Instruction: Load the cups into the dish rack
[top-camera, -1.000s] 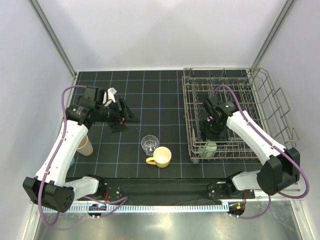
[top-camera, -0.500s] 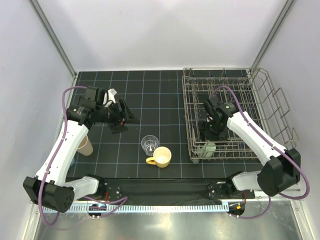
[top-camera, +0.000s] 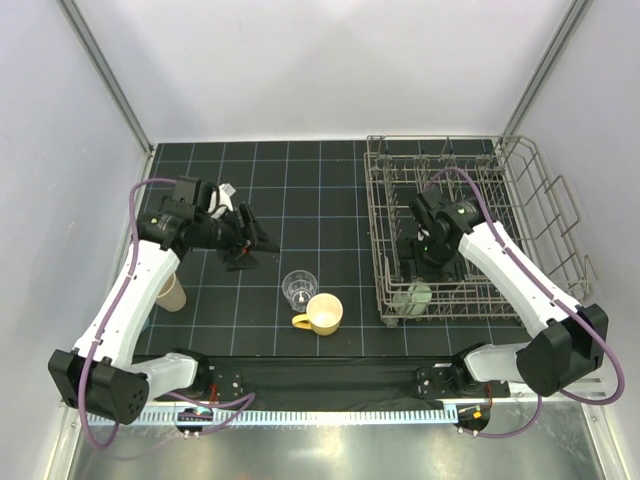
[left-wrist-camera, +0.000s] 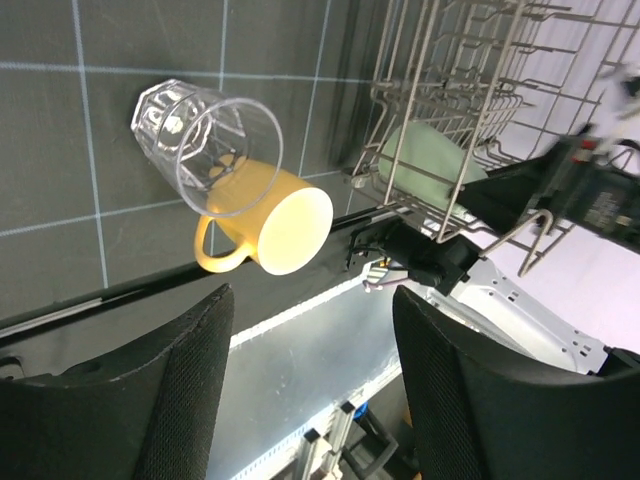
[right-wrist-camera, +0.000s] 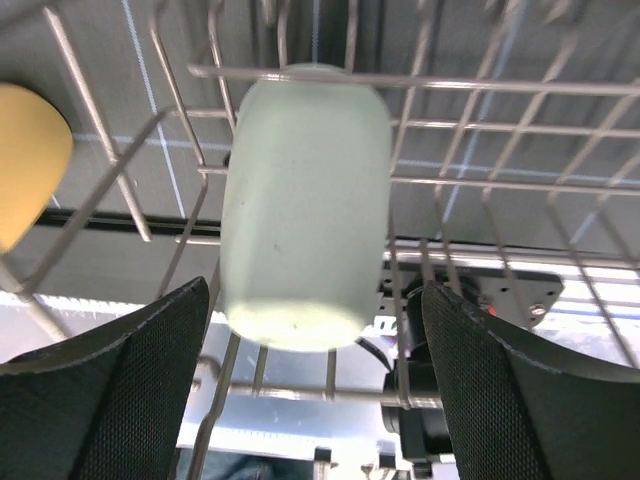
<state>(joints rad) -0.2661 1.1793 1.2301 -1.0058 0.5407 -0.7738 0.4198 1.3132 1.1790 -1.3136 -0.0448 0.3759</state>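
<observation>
The pale green cup (top-camera: 417, 297) lies in the near left corner of the dish rack (top-camera: 455, 141). My right gripper (top-camera: 421, 262) is open inside the rack just behind this cup. In the right wrist view the cup (right-wrist-camera: 303, 200) sits on the rack wires (right-wrist-camera: 500, 88) ahead of my open right gripper (right-wrist-camera: 315, 400), untouched. The clear glass (top-camera: 299, 287) and yellow mug (top-camera: 323, 313) stand together on the mat. My left gripper (top-camera: 246, 243) is open and empty, up and left of them. Its wrist view shows the glass (left-wrist-camera: 205, 145) and mug (left-wrist-camera: 275, 225). The tan tumbler (top-camera: 169, 290) stands by the left arm. A bit of a light blue item shows beside the left arm.
The black gridded mat (top-camera: 310, 190) covers the table. The rack's raised wire side (top-camera: 560, 215) stands at the right. White walls close in the left, back and right. A metal strip (top-camera: 330, 440) runs along the near edge.
My right gripper has opened wider near the pale green cup, which stays in the rack. My left arm has shifted slightly, its gripper still open.
</observation>
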